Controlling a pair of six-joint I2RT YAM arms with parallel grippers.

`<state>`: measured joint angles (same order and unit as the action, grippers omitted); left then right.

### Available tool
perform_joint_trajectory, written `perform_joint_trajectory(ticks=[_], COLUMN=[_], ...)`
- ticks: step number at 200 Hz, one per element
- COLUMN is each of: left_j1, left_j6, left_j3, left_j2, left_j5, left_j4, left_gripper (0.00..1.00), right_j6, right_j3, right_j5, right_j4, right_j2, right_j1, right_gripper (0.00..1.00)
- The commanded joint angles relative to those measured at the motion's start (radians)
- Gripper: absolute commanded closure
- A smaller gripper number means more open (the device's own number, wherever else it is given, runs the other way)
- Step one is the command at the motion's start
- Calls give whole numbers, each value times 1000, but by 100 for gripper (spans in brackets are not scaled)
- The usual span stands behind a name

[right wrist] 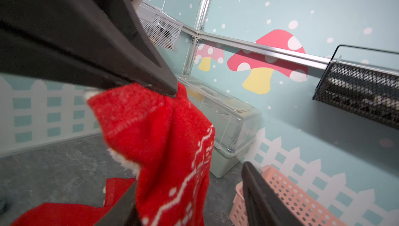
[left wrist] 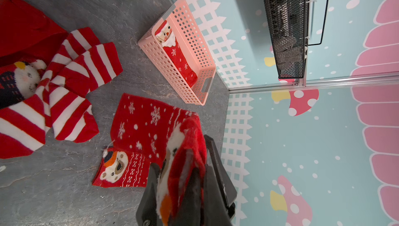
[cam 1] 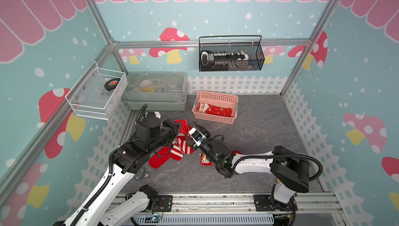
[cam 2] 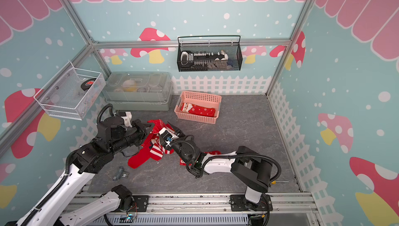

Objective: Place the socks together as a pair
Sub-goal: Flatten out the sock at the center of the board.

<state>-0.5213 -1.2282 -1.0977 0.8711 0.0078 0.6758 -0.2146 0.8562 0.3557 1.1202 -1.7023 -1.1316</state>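
Clearly in right wrist view, right jaws spread around hanging sock, left jaws pinching it

Bright, even overhead light; soft shadows; edges bowed; sock blurred.

Bear sock mostly hidden under right arm, held sock blurred close up, small grey item unidentifiable

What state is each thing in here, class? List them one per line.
left claw, shut on the held sock
right claw, open, jaws either side of the held sock
pink basket, upright, Santa sock lying inside
striped socks, heaped on the table
bear sock, flat on the table
clear-lidded box, closed
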Motion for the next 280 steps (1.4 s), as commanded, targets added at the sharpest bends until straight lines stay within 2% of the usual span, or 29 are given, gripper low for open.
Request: perform_joint_trajectory(ticks=[1, 31, 51, 72, 101, 136, 155, 185, 204, 224, 248, 280], left_j1=[-9, -10, -10, -10, -11, -11, -10, -25, -95, -253, -425, -554], left_j6=[-31, -18, 5, 64, 285, 615, 801, 950, 1060, 1234, 1441, 1751], left_j3=[-1, -19, -43, -60, -95, -73, -19, 25, 50, 61, 63, 62], left_j2=[3, 14, 33, 45, 25, -52, -97, -105, -94, -63, 8, 139], left_j5=[-10, -50, -46, -61, -114, -92, 43, 213, 192, 53, -70, -183], left_j4=[-9, -9, -9, -9, -9, -30, -86, -119, -123, -118, -119, -119], left_gripper=[100, 96, 84, 60, 47, 41, 40, 41, 42, 41, 37, 29], right_j6=[-29, 3, 62, 134, 221, 307, 353, 447, 476, 483, 428, 379], right_j3=[9, 8, -11, -49, -93, -75, -67, -85, -100, -125, -158, -227], right_j5=[-28, -69, -45, -29, -22, -92, -116, -187, -227, -275, -305, -313], right_j4=[5, -99, -161, -227, -397, -730, -856, -994, -1063, -1085, -1098, -1047], right_j2=[2, 45, 92, 158, 281, 411, 471, 578, 628, 654, 652, 656], right_j1=[-11, -15, -16, -15, -12, 28, 48, 113, 163, 215, 256, 295], right_gripper=[57, 82, 100, 100, 100, 100, 100, 100, 100, 100, 100, 100])
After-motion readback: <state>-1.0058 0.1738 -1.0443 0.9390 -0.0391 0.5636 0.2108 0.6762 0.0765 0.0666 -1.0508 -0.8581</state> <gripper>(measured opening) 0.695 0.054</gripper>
